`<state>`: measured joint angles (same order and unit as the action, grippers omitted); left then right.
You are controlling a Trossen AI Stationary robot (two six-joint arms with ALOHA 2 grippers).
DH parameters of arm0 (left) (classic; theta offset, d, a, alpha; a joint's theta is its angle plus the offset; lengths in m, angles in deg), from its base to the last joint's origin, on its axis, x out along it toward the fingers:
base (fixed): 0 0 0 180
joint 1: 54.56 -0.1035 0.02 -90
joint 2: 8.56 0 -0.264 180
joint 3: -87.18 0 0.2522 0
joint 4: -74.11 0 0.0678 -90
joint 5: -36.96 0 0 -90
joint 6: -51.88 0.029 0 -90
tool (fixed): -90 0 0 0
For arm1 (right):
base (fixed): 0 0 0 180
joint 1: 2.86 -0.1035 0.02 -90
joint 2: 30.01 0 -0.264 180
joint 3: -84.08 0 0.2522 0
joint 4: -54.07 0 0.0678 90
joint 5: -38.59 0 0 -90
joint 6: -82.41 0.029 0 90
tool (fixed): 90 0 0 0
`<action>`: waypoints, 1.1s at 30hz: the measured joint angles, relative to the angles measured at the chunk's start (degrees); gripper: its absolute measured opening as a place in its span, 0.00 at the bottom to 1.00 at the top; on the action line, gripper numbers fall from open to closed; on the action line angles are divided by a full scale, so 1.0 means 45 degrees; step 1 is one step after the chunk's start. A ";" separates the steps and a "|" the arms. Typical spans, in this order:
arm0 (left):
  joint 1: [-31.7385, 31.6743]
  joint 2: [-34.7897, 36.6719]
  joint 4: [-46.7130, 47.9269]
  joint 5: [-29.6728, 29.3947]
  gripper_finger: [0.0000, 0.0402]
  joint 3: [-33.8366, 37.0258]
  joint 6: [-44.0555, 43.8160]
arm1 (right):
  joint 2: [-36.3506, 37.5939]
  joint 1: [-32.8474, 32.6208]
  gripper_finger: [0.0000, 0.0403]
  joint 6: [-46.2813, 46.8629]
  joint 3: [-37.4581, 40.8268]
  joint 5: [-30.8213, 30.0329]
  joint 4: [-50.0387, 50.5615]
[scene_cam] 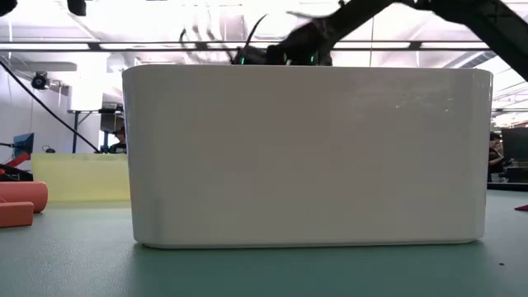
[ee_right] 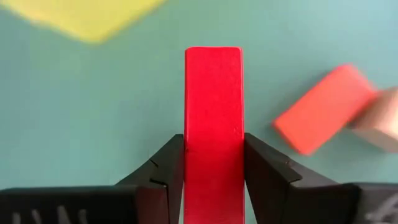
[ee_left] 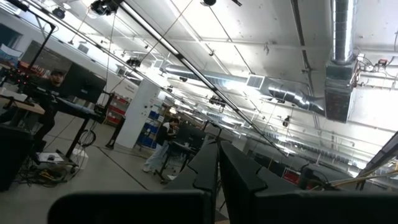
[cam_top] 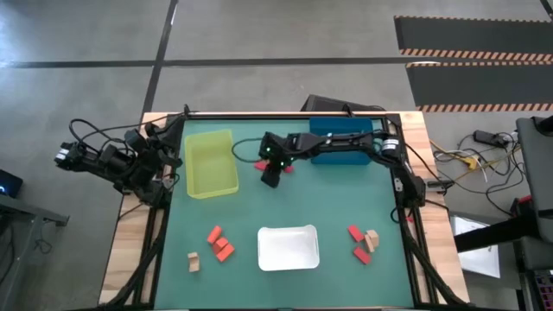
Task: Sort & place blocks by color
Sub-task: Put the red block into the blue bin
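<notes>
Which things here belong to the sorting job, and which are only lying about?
Job: red block clamped in the right gripper; loose blocks on the table; yellow tray; white tray; blue tray.

Lying about: cables beside the table; left gripper, parked off the mat.

On the table (cam_top: 285, 207), one tray (cam_top: 288, 247) sits at six o'clock, a second tray (cam_top: 210, 162) at ten o'clock and a third tray (cam_top: 341, 142) at twelve to one o'clock along the far edge. Four blocks (cam_top: 218, 243) lie at seven o'clock just left of the near tray, three more blocks (cam_top: 365, 244) at five o'clock to its right. The right gripper (cam_top: 272, 175) sits near eleven o'clock between the two far trays, with a block (ee_right: 213, 137) between its fingers; the left arm (cam_top: 121, 164) is folded off the table's edge at nine o'clock.
</notes>
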<state>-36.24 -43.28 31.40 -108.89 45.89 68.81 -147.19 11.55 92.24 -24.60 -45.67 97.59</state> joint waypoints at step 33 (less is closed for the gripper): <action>0.0002 0.0367 0.0000 -0.0403 0.00 0.0000 0.0005 | 0.7543 0.3323 0.31 0.8164 0.4440 -0.4547 0.4986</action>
<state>-36.23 -41.63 31.40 -110.71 45.89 68.83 -113.25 26.50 128.98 -4.62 -66.13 120.03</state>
